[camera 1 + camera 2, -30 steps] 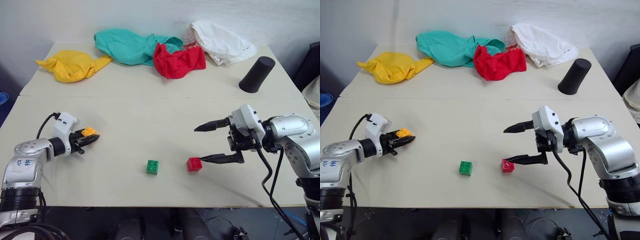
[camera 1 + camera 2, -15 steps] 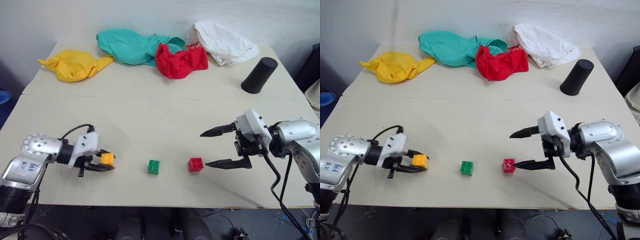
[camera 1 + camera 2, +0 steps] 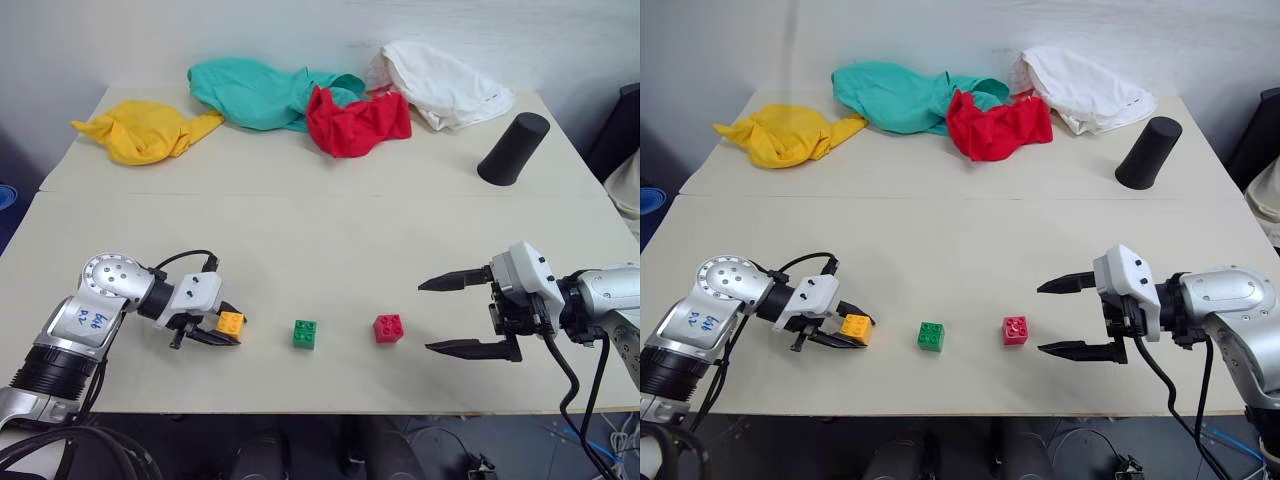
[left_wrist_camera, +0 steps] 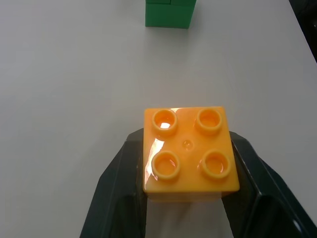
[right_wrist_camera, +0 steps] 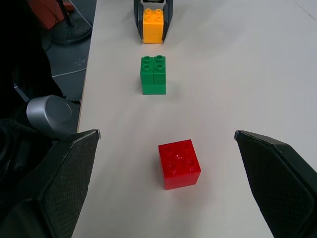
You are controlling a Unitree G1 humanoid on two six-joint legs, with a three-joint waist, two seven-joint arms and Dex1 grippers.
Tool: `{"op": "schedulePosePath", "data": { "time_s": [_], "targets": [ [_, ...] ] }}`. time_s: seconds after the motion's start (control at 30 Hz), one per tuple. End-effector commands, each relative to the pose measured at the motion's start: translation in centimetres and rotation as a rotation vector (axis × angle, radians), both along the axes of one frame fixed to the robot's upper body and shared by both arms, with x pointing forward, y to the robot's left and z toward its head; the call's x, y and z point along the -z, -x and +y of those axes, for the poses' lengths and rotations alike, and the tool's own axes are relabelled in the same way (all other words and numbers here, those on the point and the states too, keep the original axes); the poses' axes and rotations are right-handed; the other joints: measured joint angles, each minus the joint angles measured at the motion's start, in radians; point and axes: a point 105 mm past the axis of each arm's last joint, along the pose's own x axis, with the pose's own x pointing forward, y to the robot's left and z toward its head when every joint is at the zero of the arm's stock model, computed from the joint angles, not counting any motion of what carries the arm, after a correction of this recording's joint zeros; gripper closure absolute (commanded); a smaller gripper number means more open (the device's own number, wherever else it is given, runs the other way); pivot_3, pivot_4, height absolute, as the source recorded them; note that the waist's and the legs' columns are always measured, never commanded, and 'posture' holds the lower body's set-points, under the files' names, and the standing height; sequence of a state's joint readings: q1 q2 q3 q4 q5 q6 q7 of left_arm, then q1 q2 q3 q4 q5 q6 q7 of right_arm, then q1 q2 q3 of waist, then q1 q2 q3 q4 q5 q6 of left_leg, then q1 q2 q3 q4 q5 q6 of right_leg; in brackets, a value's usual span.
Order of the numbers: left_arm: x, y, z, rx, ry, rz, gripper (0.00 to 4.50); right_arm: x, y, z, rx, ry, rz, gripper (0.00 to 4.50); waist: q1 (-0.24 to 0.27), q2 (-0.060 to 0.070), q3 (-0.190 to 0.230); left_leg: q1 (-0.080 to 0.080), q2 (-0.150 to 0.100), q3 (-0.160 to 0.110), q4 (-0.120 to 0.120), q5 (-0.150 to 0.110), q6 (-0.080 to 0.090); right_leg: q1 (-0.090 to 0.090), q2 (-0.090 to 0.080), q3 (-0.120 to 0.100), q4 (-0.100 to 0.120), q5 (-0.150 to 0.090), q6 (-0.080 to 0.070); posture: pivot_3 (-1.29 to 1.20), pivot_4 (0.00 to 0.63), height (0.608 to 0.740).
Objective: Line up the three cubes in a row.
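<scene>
Beige table [image 3: 330,230] spans the head view: left gripper [image 3: 222,331], clamped on the orange cube [image 3: 231,323], has swung in from the left to just left of the green cube [image 3: 305,333]; right gripper [image 3: 458,315], spread empty, has backed off the red cube [image 3: 388,328]. Left wrist: fingers [image 4: 115,173] pinch orange, studs up. Right wrist: red, green, orange nearly aligned.

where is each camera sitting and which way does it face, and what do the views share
Left and right eye views: on the head, looking forward and down over the table; both arms show.
Left wrist view: on the left wrist, looking along the left tool, shut on the orange cube, towards the green cube.
Right wrist view: on the right wrist, between the open right tool's fingers, facing the red cube.
Shared: all views show the green and orange cubes.
</scene>
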State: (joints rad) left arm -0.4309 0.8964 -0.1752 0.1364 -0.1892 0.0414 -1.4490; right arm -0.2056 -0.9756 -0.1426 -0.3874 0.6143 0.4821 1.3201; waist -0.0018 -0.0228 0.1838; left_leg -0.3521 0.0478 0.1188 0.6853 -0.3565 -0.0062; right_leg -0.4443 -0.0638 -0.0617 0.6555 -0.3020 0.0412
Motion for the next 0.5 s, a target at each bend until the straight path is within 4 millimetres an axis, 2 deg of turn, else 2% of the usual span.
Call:
{"op": "schedulePosePath", "data": {
  "time_s": [0.03, 0.17, 0.3, 0.43, 0.5],
  "targets": [
    [-0.6, -0.5, 0.0, -0.011, 0.027, -0.029, 2.23, -0.9, 0.4, 0.1, -0.012, 0.007, -0.045, 0.00, 0.000, 0.000, 0.000, 0.000, 0.000, 0.000, 0.000, 0.000, 0.000, 0.000, 0.000, 0.000, 0.000, 0.000, 0.000, 0.00, 0.150, 0.740],
    [-0.2, -0.6, 0.6, -0.036, 0.021, -0.021, 1.15, -0.4, 0.4, -0.4, -0.018, 0.044, -0.039, 0.00, 0.000, 0.000, 0.000, 0.000, 0.000, 0.000, 0.000, 0.000, 0.000, 0.000, 0.000, 0.000, 0.000, 0.000, 0.000, 0.00, 0.150, 0.740],
    [-1.3, -0.1, 1.8, -0.067, 0.022, -0.028, 0.04, 0.2, 0.3, -1.4, -0.018, 0.097, -0.035, 0.00, -0.002, 0.000, 0.000, 0.000, 0.000, 0.000, 0.000, 0.000, 0.000, 0.000, 0.000, 0.000, 0.000, 0.000, 0.000, 0.00, 0.150, 0.740],
    [-3.6, 1.4, 4.5, -0.109, -0.016, -0.042, 0.04, 0.3, 0.0, -3.4, -0.002, 0.136, -0.013, 0.00, -0.006, 0.000, 0.000, 0.000, 0.001, 0.000, 0.000, 0.000, 0.000, 0.000, 0.001, 0.000, 0.000, 0.000, 0.000, 0.00, 0.150, 0.740],
    [-5.7, 2.8, 6.2, -0.142, -0.044, -0.027, 0.04, 0.3, 0.1, -5.0, 0.001, 0.173, 0.011, 0.00, -0.005, 0.000, 0.000, 0.000, 0.001, 0.000, 0.000, 0.000, 0.000, 0.000, 0.000, 0.000, 0.000, 0.000, 0.000, 0.00, 0.150, 0.740]
  ]
}}
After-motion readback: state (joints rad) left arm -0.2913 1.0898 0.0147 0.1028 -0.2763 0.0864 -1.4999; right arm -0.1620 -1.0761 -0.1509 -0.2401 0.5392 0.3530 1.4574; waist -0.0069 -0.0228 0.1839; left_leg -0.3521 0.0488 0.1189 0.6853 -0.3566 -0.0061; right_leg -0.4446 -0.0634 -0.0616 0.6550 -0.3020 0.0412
